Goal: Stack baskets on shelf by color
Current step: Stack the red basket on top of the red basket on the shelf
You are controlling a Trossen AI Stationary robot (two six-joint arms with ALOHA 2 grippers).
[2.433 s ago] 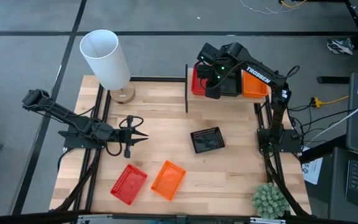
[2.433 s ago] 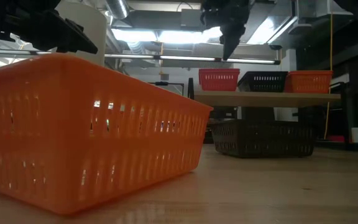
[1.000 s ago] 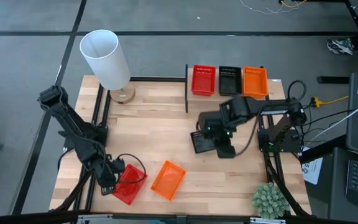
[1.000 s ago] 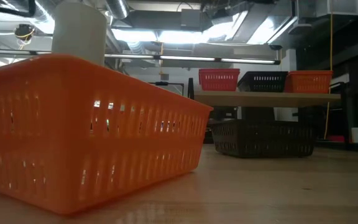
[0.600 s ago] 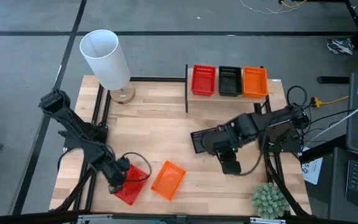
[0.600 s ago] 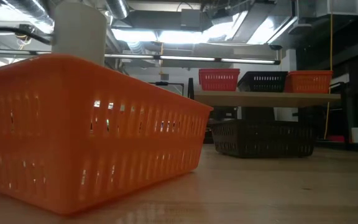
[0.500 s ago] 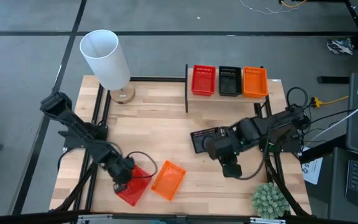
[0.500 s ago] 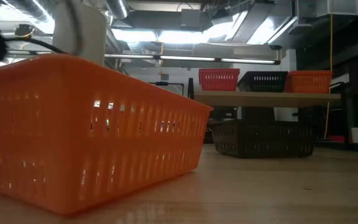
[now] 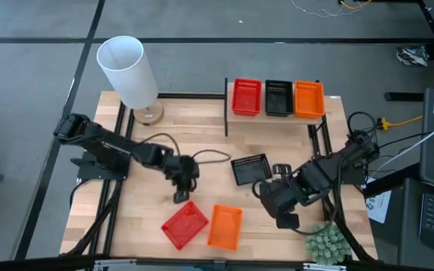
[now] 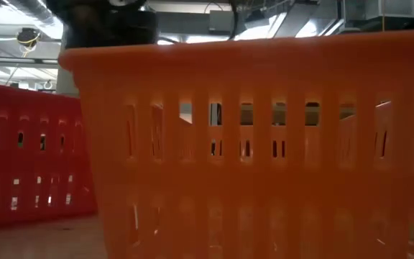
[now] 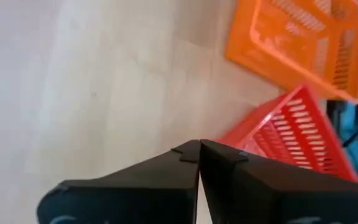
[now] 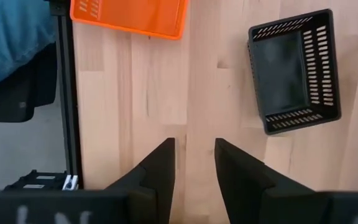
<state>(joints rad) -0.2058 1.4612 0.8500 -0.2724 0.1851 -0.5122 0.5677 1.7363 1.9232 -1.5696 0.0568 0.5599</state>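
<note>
Red basket slid right, just beyond left gripper.

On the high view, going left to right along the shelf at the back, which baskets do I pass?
Red basket → black basket → orange basket, side by side on the shelf.

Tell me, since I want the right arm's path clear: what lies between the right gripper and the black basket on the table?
Only bare wood. In the right wrist view, the open right gripper and the black basket have nothing between them.
</note>
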